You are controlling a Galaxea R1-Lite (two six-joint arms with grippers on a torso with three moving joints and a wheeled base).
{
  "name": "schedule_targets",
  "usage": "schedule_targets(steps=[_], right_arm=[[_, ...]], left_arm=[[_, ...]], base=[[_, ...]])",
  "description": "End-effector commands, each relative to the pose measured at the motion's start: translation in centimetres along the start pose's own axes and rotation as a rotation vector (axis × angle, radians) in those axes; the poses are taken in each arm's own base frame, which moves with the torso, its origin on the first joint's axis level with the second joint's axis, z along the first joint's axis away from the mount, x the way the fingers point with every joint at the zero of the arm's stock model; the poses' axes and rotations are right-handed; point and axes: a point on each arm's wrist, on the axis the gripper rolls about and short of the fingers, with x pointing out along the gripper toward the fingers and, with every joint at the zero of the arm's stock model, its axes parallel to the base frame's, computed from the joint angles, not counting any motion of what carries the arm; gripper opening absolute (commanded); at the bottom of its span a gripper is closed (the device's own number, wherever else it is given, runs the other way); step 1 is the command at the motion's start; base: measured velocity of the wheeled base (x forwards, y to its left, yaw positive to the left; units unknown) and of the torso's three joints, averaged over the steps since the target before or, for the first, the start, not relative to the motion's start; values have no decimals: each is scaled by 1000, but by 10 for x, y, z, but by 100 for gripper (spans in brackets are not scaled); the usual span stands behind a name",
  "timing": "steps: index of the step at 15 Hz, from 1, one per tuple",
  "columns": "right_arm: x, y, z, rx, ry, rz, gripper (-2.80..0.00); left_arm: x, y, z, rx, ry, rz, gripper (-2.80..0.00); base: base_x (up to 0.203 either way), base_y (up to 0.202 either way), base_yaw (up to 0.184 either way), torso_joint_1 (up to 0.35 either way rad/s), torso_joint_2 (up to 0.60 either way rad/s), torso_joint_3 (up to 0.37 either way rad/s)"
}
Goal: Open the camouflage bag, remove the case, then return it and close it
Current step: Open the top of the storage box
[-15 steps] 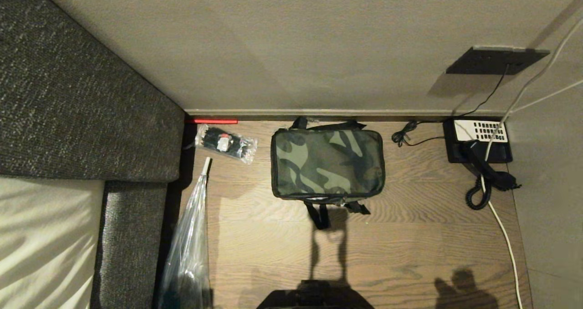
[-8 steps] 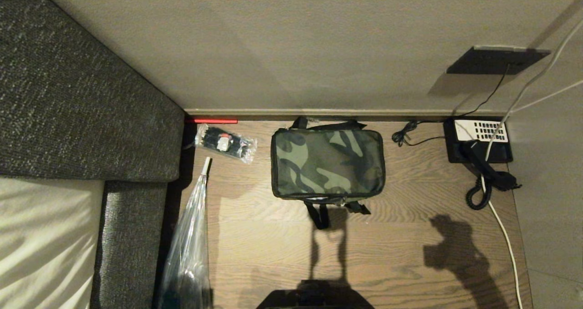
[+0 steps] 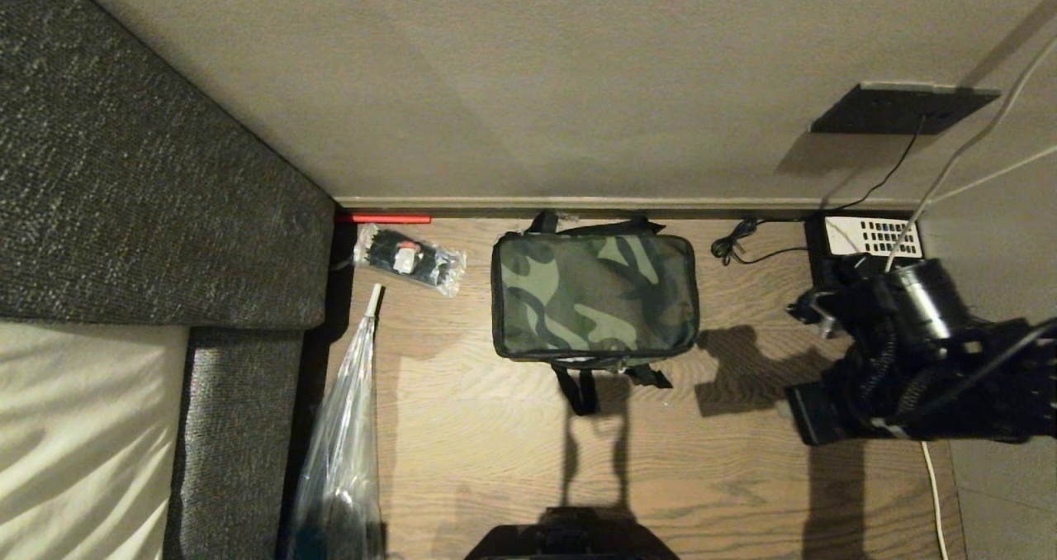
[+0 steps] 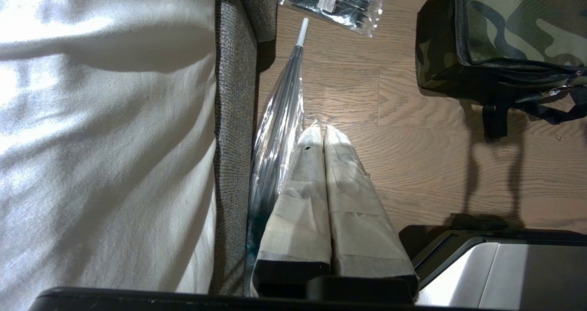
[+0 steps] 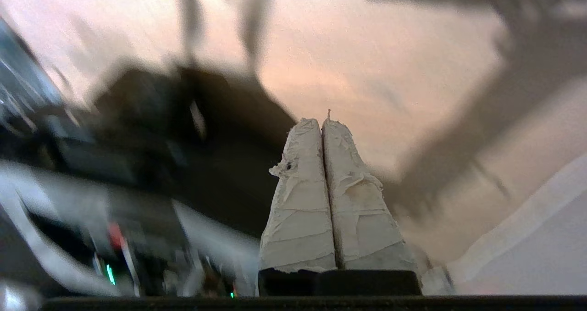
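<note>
A clear packet of black cable ties (image 3: pixel 409 258) lies at the wooden floor's (image 3: pixel 495 428) far left corner, beside a red strip (image 3: pixel 382 219). A clear wrapped umbrella (image 3: pixel 343 436) lies along the left edge against the grey sofa (image 3: pixel 149 196). A black telephone (image 3: pixel 867 242) sits at the far right corner

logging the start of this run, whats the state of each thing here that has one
camouflage bag: zipped shut, flat on the floor
left gripper: shut, empty
right gripper: shut, empty
phone: handset hidden behind the right arm
clear packet: sealed, on the floor

Head camera looked steeply down at the floor; left wrist camera sat low and near, sharing the bag (image 3: pixel 594 296) (image 4: pixel 509 31); right wrist view blurred
</note>
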Motion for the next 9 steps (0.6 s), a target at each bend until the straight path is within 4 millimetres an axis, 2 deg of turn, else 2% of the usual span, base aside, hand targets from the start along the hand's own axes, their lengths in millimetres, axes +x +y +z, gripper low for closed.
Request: schedule_targets(steps=[1, 2, 6, 9], right_arm=[[71, 30, 9, -32, 23, 49, -225], [79, 42, 15, -35, -33, 75, 0], [102, 67, 17, -57, -57, 119, 0], [112, 69, 11, -61, -37, 125, 0]], left_arm=[[0, 0, 0, 0, 0, 0, -280], [0, 0, 0, 0, 0, 0, -280], [0, 0, 0, 0, 0, 0, -280], [0, 0, 0, 0, 0, 0, -280]], base=[[0, 0, 0, 0, 0, 0], [0, 0, 0, 0, 0, 0], [0, 0, 0, 0, 0, 0], [0, 0, 0, 0, 0, 0]])
